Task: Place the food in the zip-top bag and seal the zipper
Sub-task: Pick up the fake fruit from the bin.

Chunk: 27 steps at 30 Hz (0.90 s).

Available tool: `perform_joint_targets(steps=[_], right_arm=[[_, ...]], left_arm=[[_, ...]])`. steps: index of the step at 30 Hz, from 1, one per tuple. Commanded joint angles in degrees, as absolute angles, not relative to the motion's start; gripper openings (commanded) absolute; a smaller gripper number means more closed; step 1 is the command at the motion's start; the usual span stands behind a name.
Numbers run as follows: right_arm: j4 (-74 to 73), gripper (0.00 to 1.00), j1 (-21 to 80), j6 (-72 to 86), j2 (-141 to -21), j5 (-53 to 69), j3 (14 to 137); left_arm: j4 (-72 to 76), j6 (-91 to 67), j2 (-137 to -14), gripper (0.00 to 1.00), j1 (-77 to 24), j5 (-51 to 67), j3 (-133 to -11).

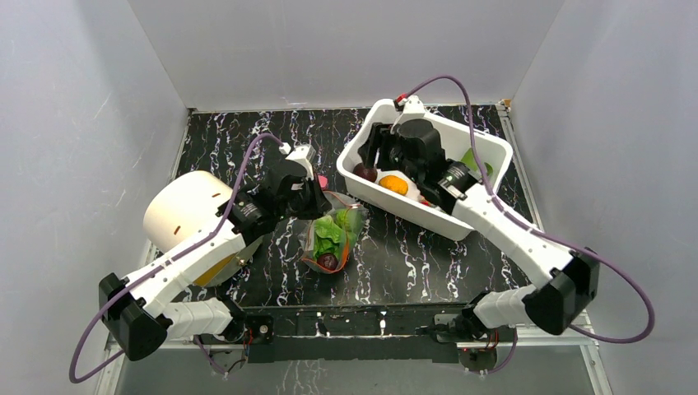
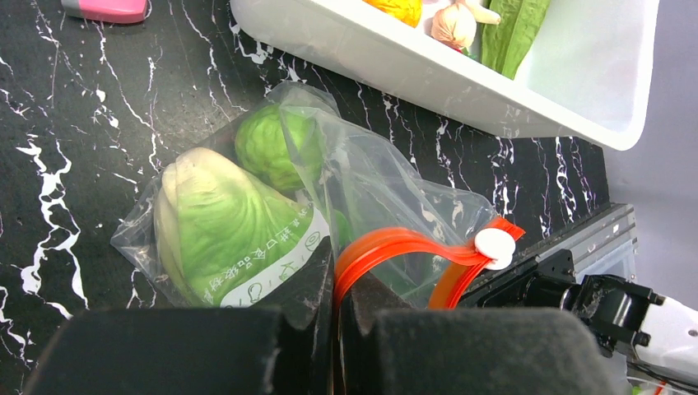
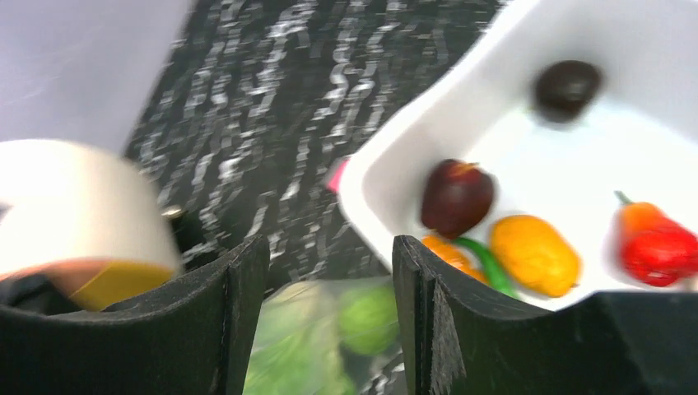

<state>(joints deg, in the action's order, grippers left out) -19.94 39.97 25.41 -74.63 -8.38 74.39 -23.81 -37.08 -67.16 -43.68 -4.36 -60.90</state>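
Note:
The zip-top bag (image 1: 329, 239) lies on the black marble table, holding the pale-green cabbage (image 2: 218, 226), a green ball (image 2: 267, 148) and a dark round (image 1: 328, 261). My left gripper (image 2: 336, 288) is shut on the orange-red zipper (image 2: 395, 245) away from its white slider (image 2: 494, 244); the bag mouth gapes. My right gripper (image 3: 329, 271) stands open and empty above the near-left corner of the white tub (image 1: 486, 148). Its view shows the bag (image 3: 329, 329) blurred below. In the tub lie dark purple rounds (image 3: 457, 197), an orange piece (image 3: 535, 253) and a red item (image 3: 658, 247).
A large white cylinder (image 1: 185, 210) stands at the left, beside my left arm. A small pink object (image 2: 107, 8) lies on the table behind the bag. Green pods (image 2: 514, 29) sit at the tub's right end, and a garlic bulb lies by the middle of its near wall. Grey walls enclose the table.

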Motion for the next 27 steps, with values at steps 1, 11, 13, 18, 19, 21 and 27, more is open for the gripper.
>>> perform_joint_targets(steps=[1, 11, 13, 18, 19, 21, 27], right_arm=[[-17.72, 0.54, 34.41, 21.82, -79.74, -14.79, 75.6], [-8.89, 0.6, 28.15, 17.13, -96.83, -20.83, 78.49], [-8.71, 0.62, 27.01, 15.83, -100.28, -20.74, 80.71], [-6.18, 0.66, 25.19, 12.38, -108.82, -21.83, 85.17], [-6.04, 0.67, 25.02, 11.83, -110.97, -22.37, 86.28], [-5.22, 0.68, 24.49, 11.11, -113.67, -22.01, 88.38], [-3.34, 0.72, 23.01, 10.71, -122.12, -17.72, 94.6]], left_arm=[[-23.86, -35.69, -64.79, 0.0, -43.5, -2.44, -61.02], [-23.76, -36.08, -63.78, 0.0, -43.53, -0.7, -60.18], [-24.06, -35.86, -63.45, 0.0, -43.51, -0.7, -60.29], [-23.77, -35.13, -62.43, 0.0, -43.51, -1.1, -59.97], [-23.73, -35.02, -62.23, 0.0, -43.51, -1.09, -60.01], [-23.86, -34.91, -61.99, 0.0, -43.51, -1.29, -60.15], [-25.55, -35.06, -61.39, 0.0, -43.5, -1.13, -60.88]])
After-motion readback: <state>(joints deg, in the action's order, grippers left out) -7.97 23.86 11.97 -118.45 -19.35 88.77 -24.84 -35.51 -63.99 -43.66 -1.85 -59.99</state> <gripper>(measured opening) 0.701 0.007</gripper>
